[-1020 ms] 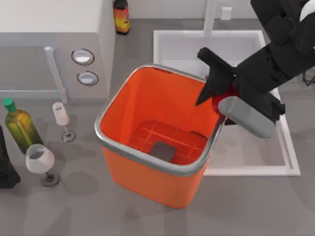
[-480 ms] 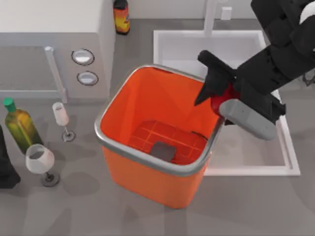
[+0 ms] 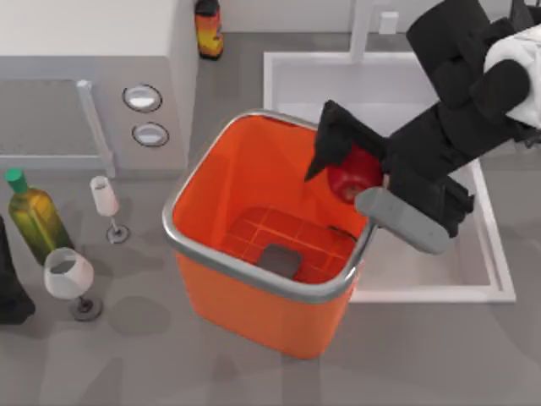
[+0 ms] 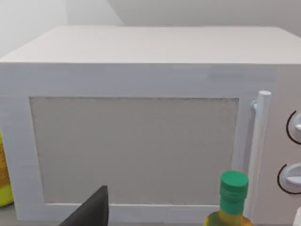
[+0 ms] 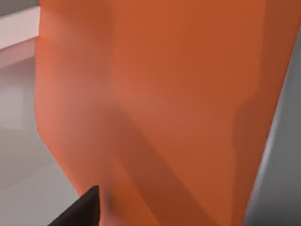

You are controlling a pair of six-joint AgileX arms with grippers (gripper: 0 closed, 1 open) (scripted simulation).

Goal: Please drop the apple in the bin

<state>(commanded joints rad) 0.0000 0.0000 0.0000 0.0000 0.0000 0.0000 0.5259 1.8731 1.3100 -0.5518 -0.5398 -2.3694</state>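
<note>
The orange bin (image 3: 254,296) with a silver rim stands at the table's middle. A glossy red apple (image 3: 353,175) hangs above the bin's right side, just inside the rim. My right gripper (image 3: 355,182) is shut on the apple, one dark finger on the bin side and one grey finger toward the sink. In the right wrist view the bin's orange wall (image 5: 164,94) is very close. My left arm (image 3: 10,292) is parked at the table's left edge, facing the microwave (image 4: 131,141).
A white sink (image 3: 423,85) lies right of the bin, under my right arm. A microwave (image 3: 84,76), two wine glasses (image 3: 72,279) (image 3: 106,199) and an oil bottle (image 3: 34,220) stand left. A sauce bottle (image 3: 209,30) is behind. A dark grey patch (image 3: 279,260) lies on the bin's bottom.
My right gripper has moved left with the apple, from over the bin's right rim to inside its opening. The apple shows more fully now. The left arm has not moved.
</note>
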